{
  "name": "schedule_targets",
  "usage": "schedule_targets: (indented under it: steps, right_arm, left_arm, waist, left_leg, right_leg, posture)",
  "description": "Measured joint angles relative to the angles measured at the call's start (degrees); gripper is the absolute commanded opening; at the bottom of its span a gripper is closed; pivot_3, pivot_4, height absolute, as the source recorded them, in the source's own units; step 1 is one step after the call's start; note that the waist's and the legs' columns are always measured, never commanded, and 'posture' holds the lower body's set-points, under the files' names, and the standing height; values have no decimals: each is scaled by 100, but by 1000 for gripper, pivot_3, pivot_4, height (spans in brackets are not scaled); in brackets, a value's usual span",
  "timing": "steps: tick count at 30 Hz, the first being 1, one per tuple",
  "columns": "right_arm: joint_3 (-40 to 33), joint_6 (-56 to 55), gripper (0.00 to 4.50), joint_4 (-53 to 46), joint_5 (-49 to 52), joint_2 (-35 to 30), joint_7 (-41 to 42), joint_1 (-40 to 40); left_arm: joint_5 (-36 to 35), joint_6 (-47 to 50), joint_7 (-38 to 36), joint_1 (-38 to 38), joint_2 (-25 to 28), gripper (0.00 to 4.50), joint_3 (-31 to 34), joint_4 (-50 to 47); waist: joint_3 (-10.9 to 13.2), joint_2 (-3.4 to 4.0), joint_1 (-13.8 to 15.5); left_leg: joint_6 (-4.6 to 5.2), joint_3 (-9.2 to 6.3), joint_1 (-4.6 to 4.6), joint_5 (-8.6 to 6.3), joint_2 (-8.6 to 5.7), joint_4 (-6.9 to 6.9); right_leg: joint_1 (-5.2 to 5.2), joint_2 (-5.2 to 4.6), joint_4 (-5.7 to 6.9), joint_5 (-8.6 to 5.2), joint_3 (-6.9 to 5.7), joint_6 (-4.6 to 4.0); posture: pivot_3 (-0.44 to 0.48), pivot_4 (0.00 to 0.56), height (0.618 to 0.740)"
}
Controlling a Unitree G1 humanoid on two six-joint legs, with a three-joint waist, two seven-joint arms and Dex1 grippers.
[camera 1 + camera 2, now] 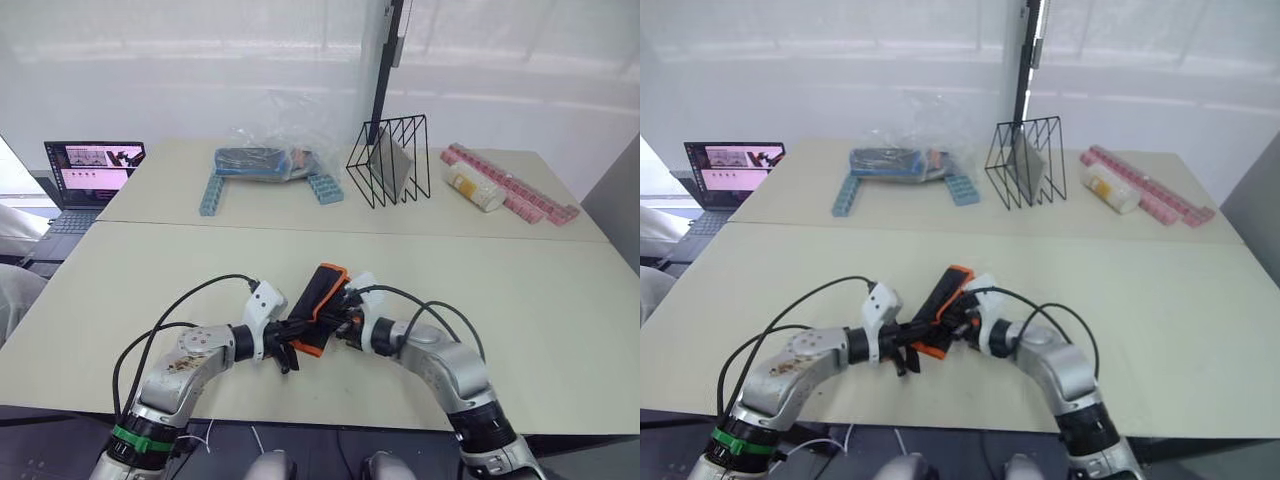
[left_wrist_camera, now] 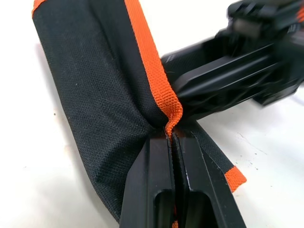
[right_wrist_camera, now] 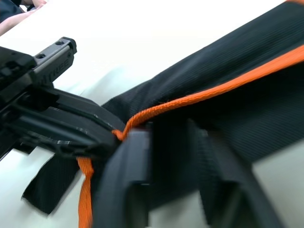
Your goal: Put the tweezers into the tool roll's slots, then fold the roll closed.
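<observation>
I am on the folding step: 1 tool roll [image 1: 320,308] lies at the near middle of the desk [image 1: 520,300], already doubled over. My left claw [image 2: 175,142] is pinched tight on its orange trim, and my right claw [image 3: 166,142] straddles the folded cloth, opening. Next, I judge, I must press the fold flat. I count 2 claws.

Silver arms, black cables, green wristband.

Bright, even light; washed-out table; blurred right-wrist foreground.
</observation>
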Motion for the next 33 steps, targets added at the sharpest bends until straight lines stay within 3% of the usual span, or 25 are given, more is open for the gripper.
schedule_targets:
  steps: [16, 24, 27, 31, 33]
  right_arm:
    - [-706, 153, 2455, -326, 794, -270, 310, 56]
    - [-183, -480, 2455, 235, 227, -5, 243, -507]
    - [99, -629, 1674, 722, -220, -40, 127, -583]
    - [168, -915, 284, 980, -511, -180, 112, -580]
    - [167, -982, 36, 1065, -579, -221, 125, -580]
  left_arm:
    - [237, 75, 20, -213, -140, 0, -190, 28]
    - [343, 133, 18, -297, -147, 0, -278, 41]
    - [359, 133, 18, -308, -160, 0, -301, 38]
    - [425, 132, 21, -318, -155, 0, -324, 35]
    - [448, 126, 28, -317, -146, 0, -326, 30]
  waist:
    - [1, 5, 35]
    - [1, 5, 33]
    - [1, 5, 42]
    - [-1, 7, 36]
    - [-1, 7, 29]
  left_leg:
    - [7, -3, -4, 2, -6, 0]
    - [8, -3, -3, 3, -7, 0]
    - [8, -3, -4, 3, -9, 0]
    - [9, -4, 0, 3, -12, 0]
    - [9, -4, 4, 3, -10, 0]
  right_leg:
    - [3, -4, -6, -1, -1, 7]
    - [4, -5, -4, -1, -3, 7]
    - [5, -9, -5, -1, -5, 7]
    - [10, -12, -6, -1, -5, 8]
    - [13, -11, -6, -1, -3, 8]
  posture:
    - [0, 150, 722]
    - [0, 150, 722]
    - [0, 150, 722]
    - [0, 150, 722]
    - [0, 150, 722]
